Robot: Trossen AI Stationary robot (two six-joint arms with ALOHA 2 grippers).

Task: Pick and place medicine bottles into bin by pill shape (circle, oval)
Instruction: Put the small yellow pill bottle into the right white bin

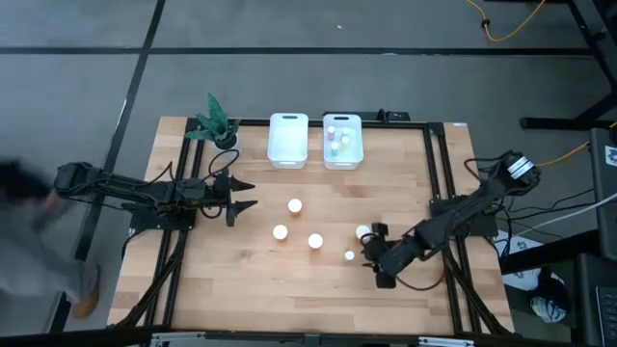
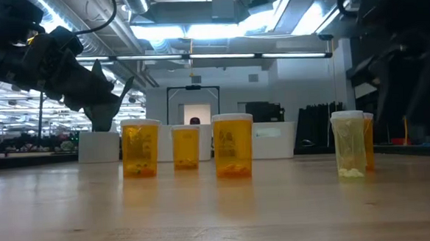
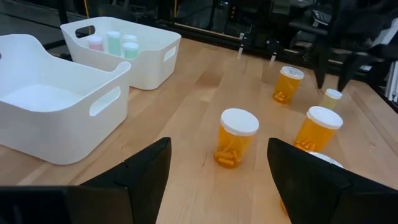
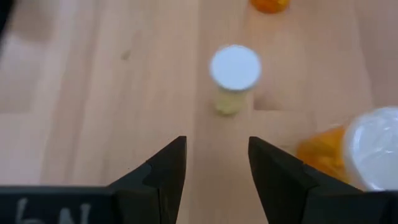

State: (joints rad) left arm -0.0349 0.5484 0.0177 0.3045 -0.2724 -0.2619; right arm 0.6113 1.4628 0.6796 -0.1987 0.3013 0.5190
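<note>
My right pincer [image 4: 212, 163] hangs released over the desk [image 1: 231, 289], jaws spread because the small pale bottle [image 4: 234, 73] stands just ahead, between their lines; judged to be my next pick. One orange bottle [image 4: 348, 155] sits close beside my pincer. My left pincer [image 1: 243, 194] waits released, well apart, near the plant [image 1: 214, 121]. Count on the desk: four orange bottles, one pale. Two white bins [image 1: 288, 140]: one looks empty, the other bin [image 1: 342, 141] holds about four small bottles.
</note>
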